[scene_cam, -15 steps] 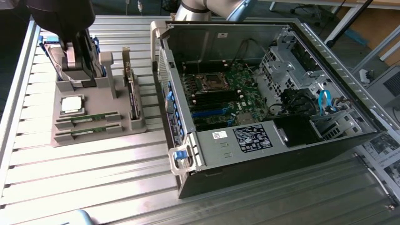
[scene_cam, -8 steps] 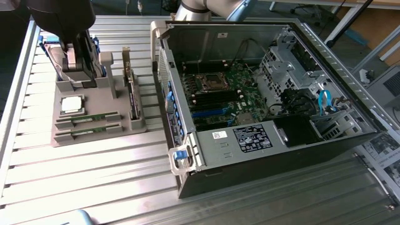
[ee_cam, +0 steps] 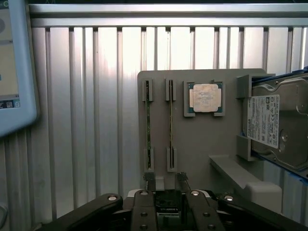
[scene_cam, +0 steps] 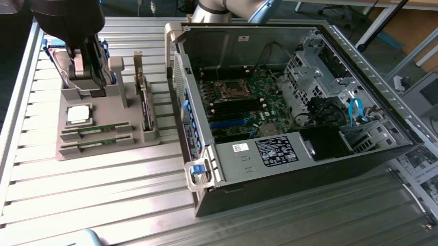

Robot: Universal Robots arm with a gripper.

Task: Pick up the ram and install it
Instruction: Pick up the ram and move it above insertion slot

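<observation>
Just ahead of the gripper (ee_cam: 166,182), its slim fingers partly open and empty, the ram (ee_cam: 170,125) stands on edge in slotted grey clips. A second thin stick (ee_cam: 147,125) runs parallel beside it, with a narrow bare lane between them. To one side (on the same matte plastic holder (ee_cam: 192,154)) sit a square silver processor (ee_cam: 204,97) and a boxy hard drive (ee_cam: 276,125). Ribbed aluminium table (ee_cam: 86,120) lies open on the other side.

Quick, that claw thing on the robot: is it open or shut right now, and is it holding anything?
Gripper: open, holding nothing; the ram sticks sit in their tray slots.
</observation>
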